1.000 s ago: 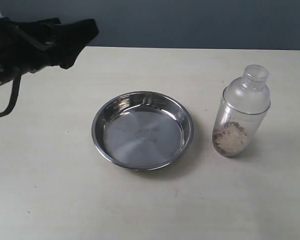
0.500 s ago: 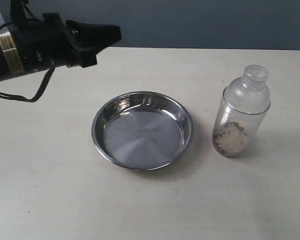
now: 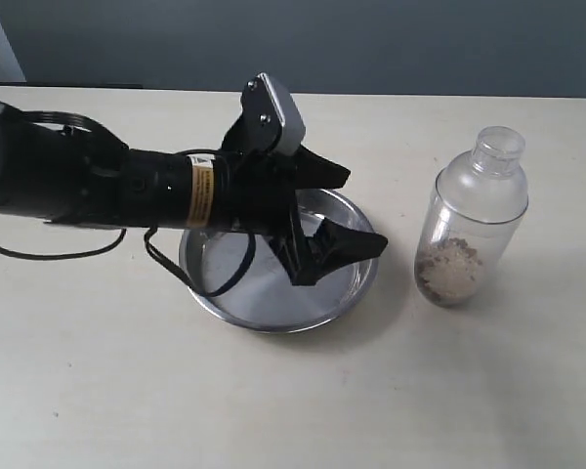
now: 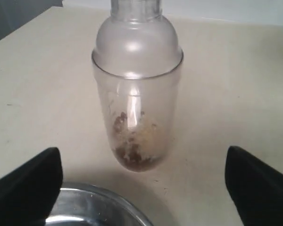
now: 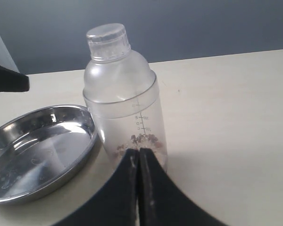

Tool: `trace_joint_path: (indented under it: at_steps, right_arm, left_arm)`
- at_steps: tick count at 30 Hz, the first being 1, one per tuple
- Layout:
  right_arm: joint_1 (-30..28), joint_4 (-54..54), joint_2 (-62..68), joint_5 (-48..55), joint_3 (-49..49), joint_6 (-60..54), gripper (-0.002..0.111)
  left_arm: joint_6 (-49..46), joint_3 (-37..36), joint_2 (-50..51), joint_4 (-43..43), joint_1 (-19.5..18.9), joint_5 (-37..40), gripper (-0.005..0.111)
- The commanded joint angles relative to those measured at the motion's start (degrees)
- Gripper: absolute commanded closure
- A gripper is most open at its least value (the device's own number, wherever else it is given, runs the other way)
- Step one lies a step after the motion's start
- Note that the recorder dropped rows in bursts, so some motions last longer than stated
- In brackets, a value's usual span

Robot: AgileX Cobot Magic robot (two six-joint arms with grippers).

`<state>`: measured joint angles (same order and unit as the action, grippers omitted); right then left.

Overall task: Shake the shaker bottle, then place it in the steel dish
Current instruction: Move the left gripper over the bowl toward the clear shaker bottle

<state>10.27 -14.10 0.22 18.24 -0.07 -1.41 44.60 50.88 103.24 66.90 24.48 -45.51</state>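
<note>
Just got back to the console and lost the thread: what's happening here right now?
The left gripper is stretched out over the steel dish, jaws wide open and aimed at the shaker bottle. The bottle stands upright on the table beside the dish, with nothing touching it. The right gripper is shut and empty, with the bottle just ahead of it. The bottle has not yet been grasped.

The pale desk (image 3: pixel 469 391) carries two things: the steel dish (image 3: pixel 273 324) near its middle and the shaker bottle (image 3: pixel 474 220), upright just beside it, not touching.
</note>
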Motion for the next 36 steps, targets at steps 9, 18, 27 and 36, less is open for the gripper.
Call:
trace_joint_path:
  at_steps: [9,18,27,36]
  right_arm:
    - [0.07,0.04,-0.22,-0.57,0.07,-0.08,0.109]
    - [0.07,0.04,-0.22,-0.57,0.07,-0.08,0.109]
    - [0.07,0.04,-0.22,-0.57,0.07,-0.08,0.109]
    - [0.07,0.04,-0.22,-0.57,0.07,-0.08,0.109]
  left_arm:
    - [-18.76,1.08,14.57,-21.59,4.95,-19.24,0.019]
    - [-25.26,4.05,23.67,-32.24,8.77,-24.46,0.019]
    - [-25.26,7.47,25.73,-32.29,9.12,-23.02,0.019]
    - [-25.13,9.49,25.73,-32.73,9.34,-20.44,0.019]
